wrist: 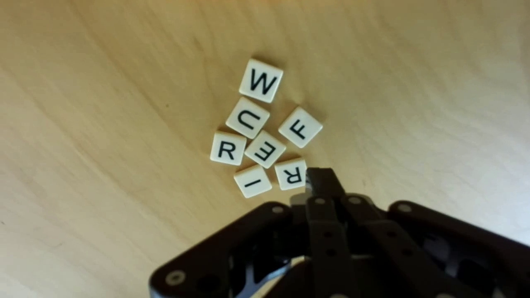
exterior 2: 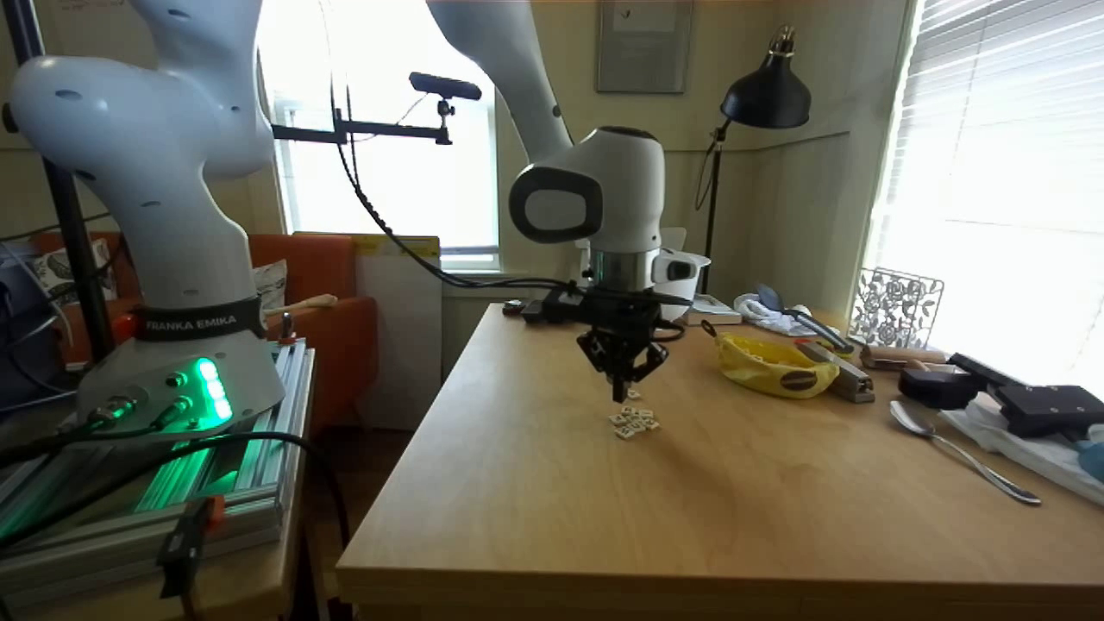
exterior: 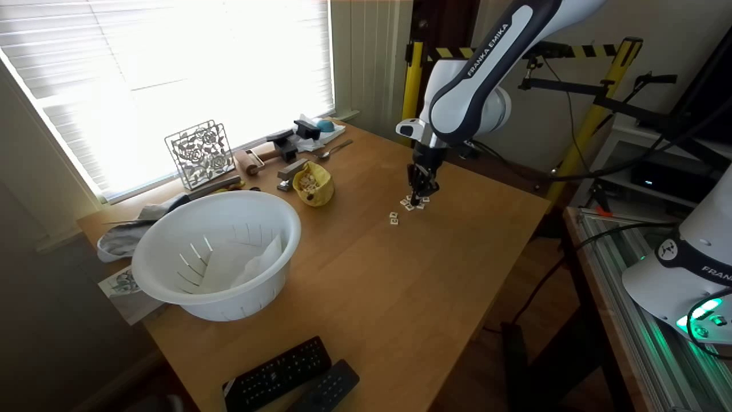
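My gripper (wrist: 325, 176) is shut, its fingertips together and nothing visible between them. In the wrist view the tips overlap the right edge of an R tile (wrist: 290, 174); whether they touch it I cannot tell. White letter tiles lie loosely clustered on the wooden table: a W tile (wrist: 261, 80), a U tile (wrist: 247, 118), an F tile (wrist: 300, 127), an E tile (wrist: 265, 150), another R tile (wrist: 228, 148) and an I tile (wrist: 253, 181). Two more tiles (exterior: 394, 218) lie apart from the cluster. In both exterior views the gripper (exterior 2: 619, 392) points down over the cluster (exterior 2: 634, 423).
A yellow pouch (exterior: 316, 193) full of small pale pieces stands toward the window. Beyond it are a roller, a metal rack (exterior: 200, 153) and a spoon (exterior 2: 957, 453). A big white colander (exterior: 246, 298) and two black remotes (exterior: 277, 372) occupy the table's other end.
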